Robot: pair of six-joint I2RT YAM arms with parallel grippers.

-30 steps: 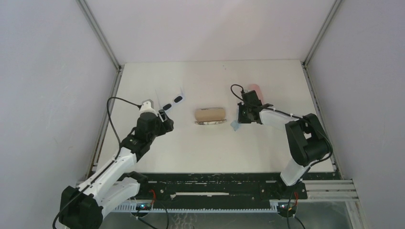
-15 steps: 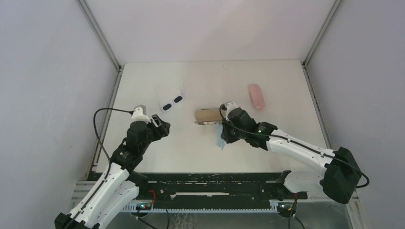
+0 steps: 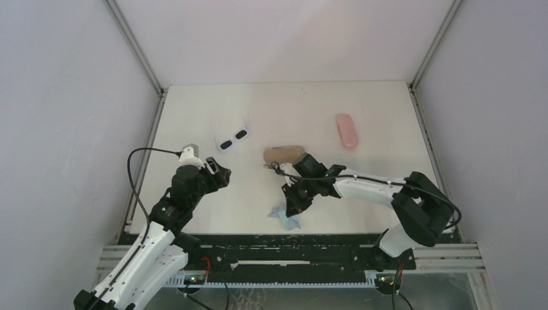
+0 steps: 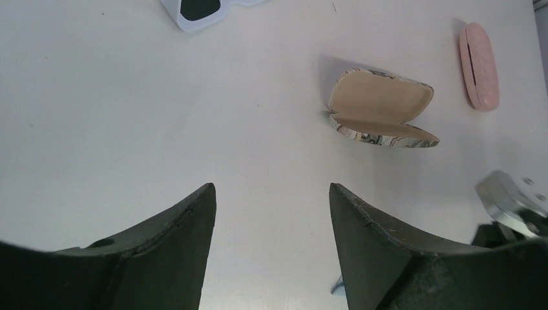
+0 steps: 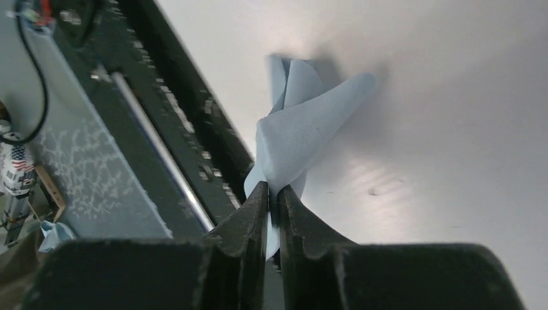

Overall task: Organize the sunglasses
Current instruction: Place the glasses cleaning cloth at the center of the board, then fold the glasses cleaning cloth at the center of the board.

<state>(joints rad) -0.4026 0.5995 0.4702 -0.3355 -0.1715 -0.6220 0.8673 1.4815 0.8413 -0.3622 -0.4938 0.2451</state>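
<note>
Start at the left of the overhead view: your left gripper (image 3: pixel 220 172) hovers above the table (image 3: pixel 194 110) at centre-left. Its fingers are spread wide with nothing between them – the left wrist view shows only bare tabletop in the gap.

Just above and to the right of it, in the upper left of the tabletop, lie the white-framed sunglasses (image 3: pixel 232 137), flat on the surface, dark lenses up and arms unfolded. Neither gripper touches them.

Near the middle sits the open case (image 3: pixel 283 155), tan lining showing, its marbled lower shell toward the near edge.

Below it, at lower centre, your right gripper (image 3: pixel 289 205) is pressed together on a light-blue cloth (image 3: pixel 286 219) – the right wrist view shows the fabric pinched between the fingertips and bunched against the table by the near edge.

The pink case (image 3: pixel 347 130) rests closed at upper right, well apart from both arms.
</note>
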